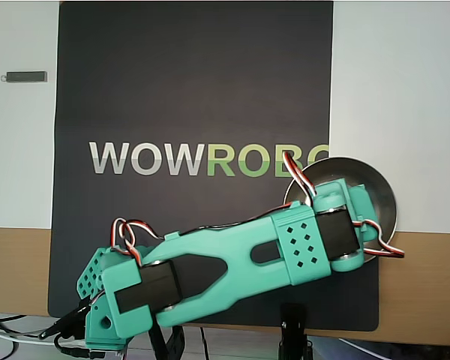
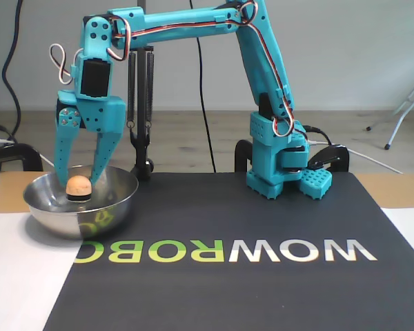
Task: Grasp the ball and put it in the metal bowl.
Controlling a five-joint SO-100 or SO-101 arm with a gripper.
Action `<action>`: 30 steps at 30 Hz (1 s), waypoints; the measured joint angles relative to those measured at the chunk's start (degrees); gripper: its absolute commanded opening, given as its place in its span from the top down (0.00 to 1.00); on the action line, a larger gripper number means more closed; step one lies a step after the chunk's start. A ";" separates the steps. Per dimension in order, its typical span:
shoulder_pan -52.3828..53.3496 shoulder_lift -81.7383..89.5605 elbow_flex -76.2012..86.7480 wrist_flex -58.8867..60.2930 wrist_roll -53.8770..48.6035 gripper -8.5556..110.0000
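The metal bowl (image 2: pixel 55 219) stands at the left end of the black mat (image 2: pixel 248 214) in the fixed view. The small orange-tan ball (image 2: pixel 78 185) sits inside the bowl. My turquoise gripper (image 2: pixel 76 183) hangs straight down over the bowl, open, with one finger (image 2: pixel 60 162) on each side of the ball and a gap to each. In the overhead view the bowl (image 1: pixel 381 196) shows at the mat's right edge, half covered by my wrist (image 1: pixel 326 225). The ball and the fingertips are hidden there.
My arm's base (image 2: pixel 279 169) stands at the mat's far edge, with cables and a black post (image 2: pixel 141 162) beside it. A small grey bar (image 1: pixel 26 76) lies on the white surface at the top left of the overhead view. The mat carries a WOWROBO logo (image 1: pixel 202 159).
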 measured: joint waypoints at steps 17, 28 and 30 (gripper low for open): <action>0.00 0.00 0.00 0.00 0.00 0.41; 0.00 0.00 0.00 0.00 0.00 0.62; 0.00 0.00 0.00 0.00 0.00 0.77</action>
